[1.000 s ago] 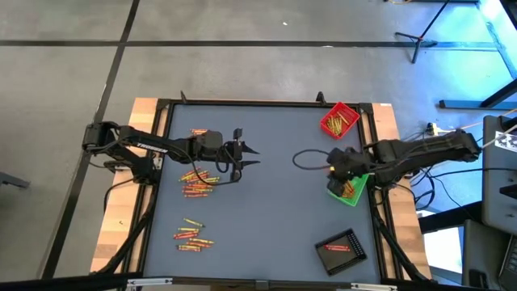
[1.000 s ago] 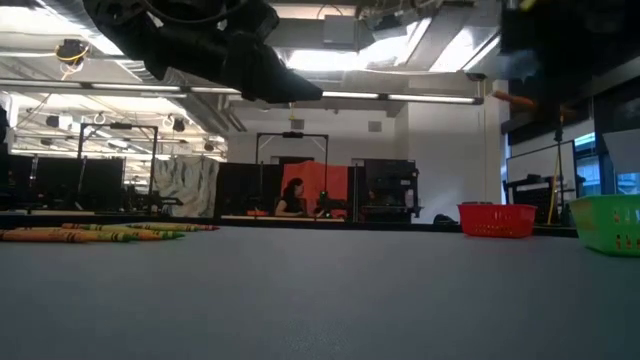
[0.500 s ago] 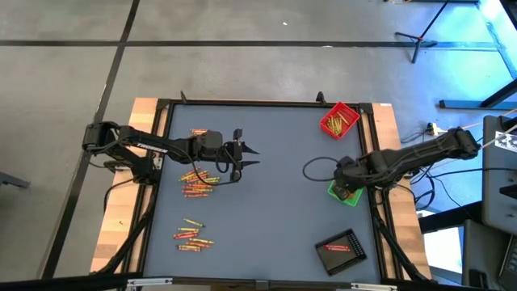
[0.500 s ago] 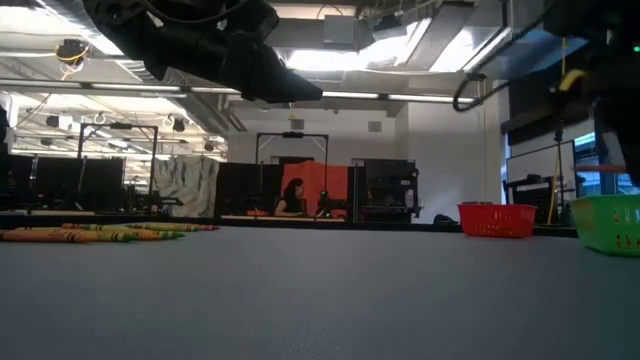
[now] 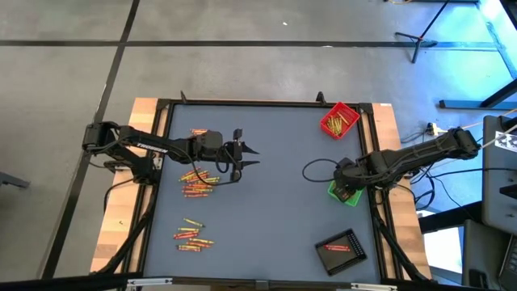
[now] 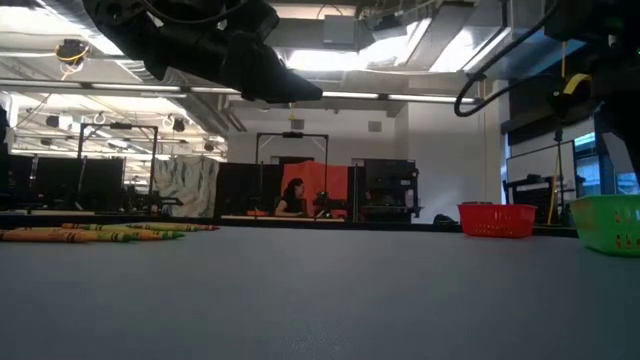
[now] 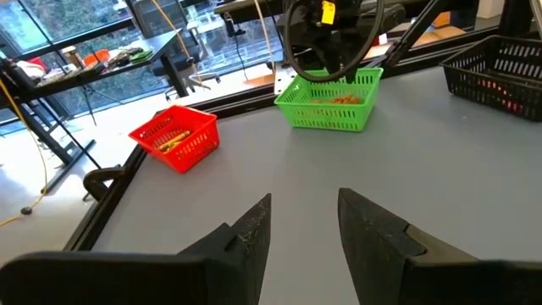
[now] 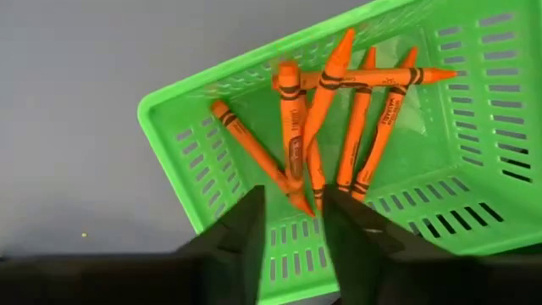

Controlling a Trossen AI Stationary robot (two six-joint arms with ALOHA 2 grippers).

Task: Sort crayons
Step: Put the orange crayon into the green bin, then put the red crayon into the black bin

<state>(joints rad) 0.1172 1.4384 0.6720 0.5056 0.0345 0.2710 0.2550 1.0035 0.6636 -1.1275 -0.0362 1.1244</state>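
Several orange crayons point(image 8: 339, 127) lie inside the green tray point(image 8: 182, 135) at the table's right. My right gripper point(image 8: 292, 203) hangs just above that tray point(image 5: 334, 193), pointing down; its fingers stand a little apart with nothing between them. One crayon point(image 8: 289, 119) in the tray is blurred. More crayons lie in loose piles point(image 5: 198, 176) point(image 5: 194, 234) on the table's left half. My left gripper point(image 7: 303, 203) hovers open over the table point(image 5: 252, 158), right of the upper piles.
A red tray point(image 5: 339, 120) with crayons stands at the far right corner, and a black tray point(image 5: 341, 249) at the near right. A dark cable point(image 5: 317, 170) loops left of the right gripper. The table's middle point(image 5: 275, 210) is bare grey.
My right gripper has sunk and shifted toward the table's near edge, onto the green tray, turning about its own axis. The orange crayon seen at it in the low view a second ago no longer shows there.
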